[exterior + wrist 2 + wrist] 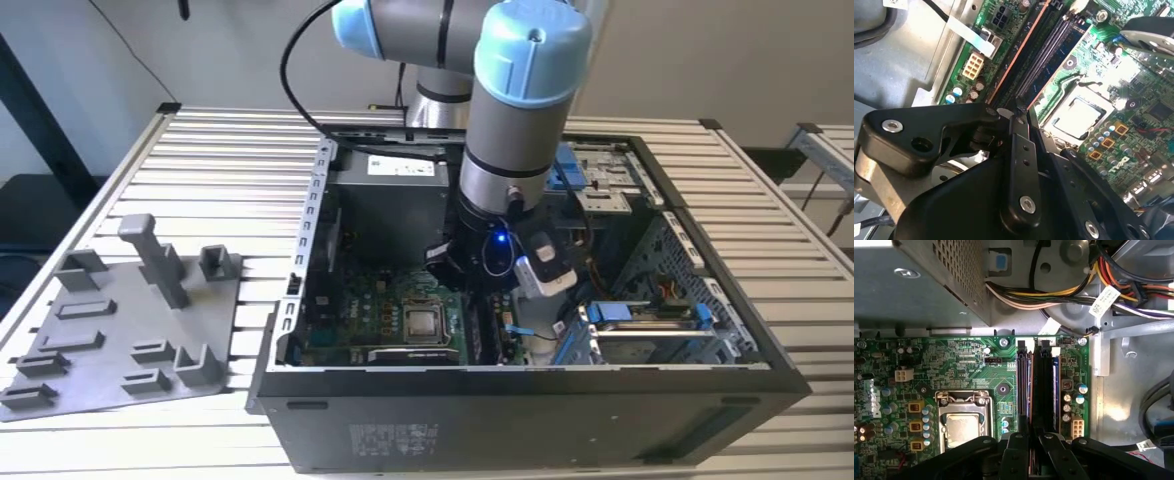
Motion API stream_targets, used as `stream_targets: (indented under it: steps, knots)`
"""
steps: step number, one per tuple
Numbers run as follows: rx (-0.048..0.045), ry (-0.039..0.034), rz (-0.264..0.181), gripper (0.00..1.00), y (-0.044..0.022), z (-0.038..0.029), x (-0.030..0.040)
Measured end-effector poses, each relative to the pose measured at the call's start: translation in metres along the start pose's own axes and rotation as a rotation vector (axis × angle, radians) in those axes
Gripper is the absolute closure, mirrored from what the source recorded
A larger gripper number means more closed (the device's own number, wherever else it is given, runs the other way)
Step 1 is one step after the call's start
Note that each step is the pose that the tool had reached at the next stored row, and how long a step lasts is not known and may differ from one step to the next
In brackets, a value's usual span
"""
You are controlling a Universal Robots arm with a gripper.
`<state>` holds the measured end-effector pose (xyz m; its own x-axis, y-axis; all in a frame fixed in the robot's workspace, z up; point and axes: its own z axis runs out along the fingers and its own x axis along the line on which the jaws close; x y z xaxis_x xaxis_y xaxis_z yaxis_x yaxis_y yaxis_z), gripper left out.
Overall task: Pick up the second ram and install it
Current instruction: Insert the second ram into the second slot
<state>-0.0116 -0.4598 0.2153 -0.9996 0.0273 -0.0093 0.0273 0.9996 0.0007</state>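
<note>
The second ram (pixel 1029 390) shows edge-on as a dark slim bar with a copper-coloured edge, lying along a memory slot of the green motherboard (pixel 954 365). In the second wrist view the second ram (pixel 1021 55) runs away from the fingertips over the slots. My gripper (pixel 1033 437) is shut on its near end, black fingers (pixel 1021 150) pressed together. In the exterior view the gripper (pixel 491 305) reaches down inside the open computer case (pixel 534 375). A second board with a blue face (pixel 1054 390) stands in the neighbouring slot.
The processor socket (pixel 961 427) lies beside the slots. A power supply (pixel 914 285) and a cable bundle (pixel 1054 295) sit past the slots' far end. Blue drive-bay clips (pixel 627 312) are at the exterior view's right. A grey parts tray (pixel 120 330) lies outside the case.
</note>
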Motion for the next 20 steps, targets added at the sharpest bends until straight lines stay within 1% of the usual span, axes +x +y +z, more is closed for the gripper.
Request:
stream_targets:
  steps: [2, 7, 10, 15, 20]
  knots:
    - [-0.0003, 0.0000, -0.023, 0.86, 0.0000, 0.0000, -0.0004]
    - [-0.0005, 0.0001, -0.054, 0.86, 0.0000, 0.0000, -0.0017]
    - [-0.0007, 0.0000, -0.055, 0.86, 0.0000, 0.0010, -0.0018]
    - [-0.0025, 0.0010, -0.055, 0.86, -0.0007, 0.0077, -0.0019]
    - [-0.0029, 0.0010, -0.055, 0.86, -0.0007, 0.0084, -0.0018]
